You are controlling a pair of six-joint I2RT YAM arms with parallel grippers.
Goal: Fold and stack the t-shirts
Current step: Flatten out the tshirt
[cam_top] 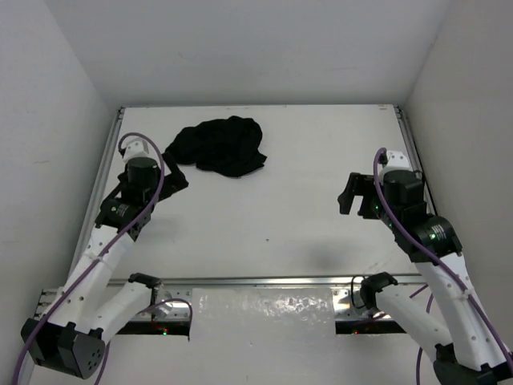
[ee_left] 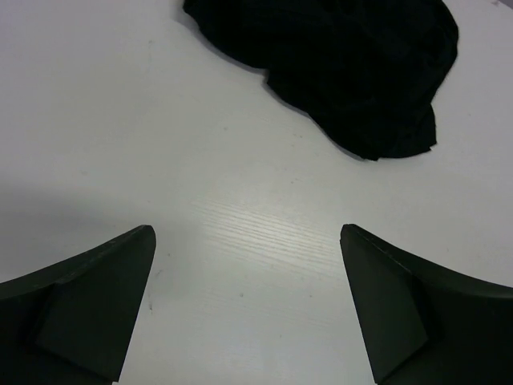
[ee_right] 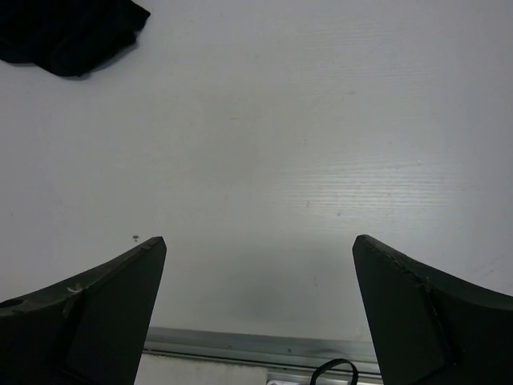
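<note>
Jaws gape released on left gripper (ee_left: 247, 231) and right gripper (ee_right: 258, 239); the crumpled black cloth t-shirt (cam_top: 223, 146), at eleven o'clock on the worktop (cam_top: 288, 216), likely wants edge pinches, then spreading.

Overhead view: lighting is even and diffuse from above, and the white table (cam_top: 264, 200) is bright with no hard shadows. There is only a faint soft patch of shade well to the near right of the t-shirt (cam_top: 220, 147), which reads as a near-featureless black mass, its folds barely resolved. Left wrist view: a pale streak of sheen lies on the table nearer than the t-shirt, grey shade spreads to its near left, and the left gripper (ee_left: 247, 241) shows dark and soft-edged. Right wrist view: a similar sheen sits far right of the t-shirt, and brightness drops toward the near side.
</note>
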